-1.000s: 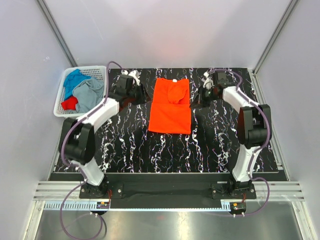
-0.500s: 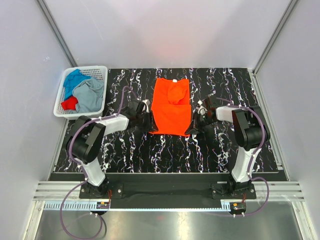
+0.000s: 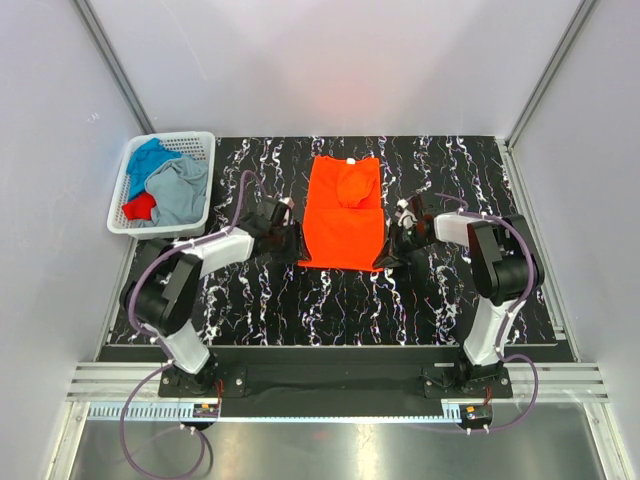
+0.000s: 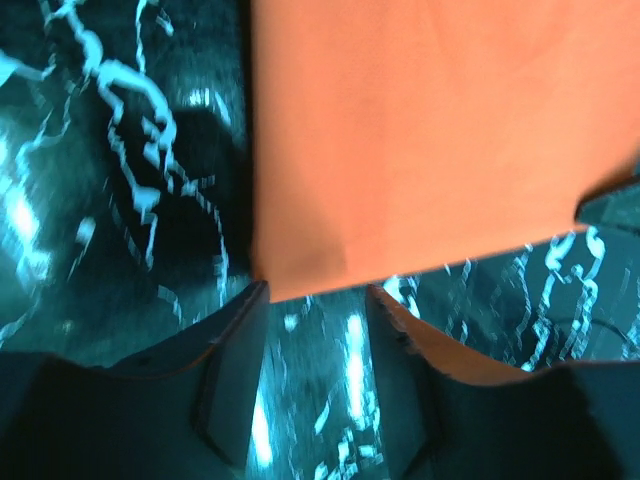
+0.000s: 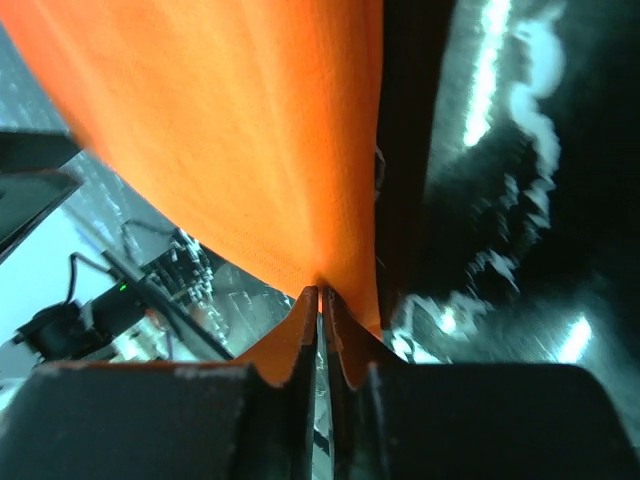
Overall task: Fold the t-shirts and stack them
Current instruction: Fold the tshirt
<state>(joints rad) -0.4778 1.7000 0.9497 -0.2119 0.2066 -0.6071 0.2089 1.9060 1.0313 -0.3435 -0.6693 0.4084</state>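
Observation:
The bright orange t-shirt (image 3: 342, 215) lies folded into a long strip on the black marbled table, its white neck label at the far end. My left gripper (image 3: 297, 253) is at the shirt's near left corner. In the left wrist view it (image 4: 315, 295) is open, and the orange corner (image 4: 300, 268) sits just at the fingertips. My right gripper (image 3: 386, 257) is at the near right corner. In the right wrist view it (image 5: 321, 292) is shut on the orange cloth (image 5: 250, 150), which is raised off the table.
A white lattice basket (image 3: 118, 222) stands at the far left. It holds a blue shirt (image 3: 150, 158), a grey shirt (image 3: 180, 190) and a red one (image 3: 140, 207). Grey walls close in the table on three sides.
Both grippers have moved from beside the shirt's middle down to its near corners. The right corner is now pinched and lifted.

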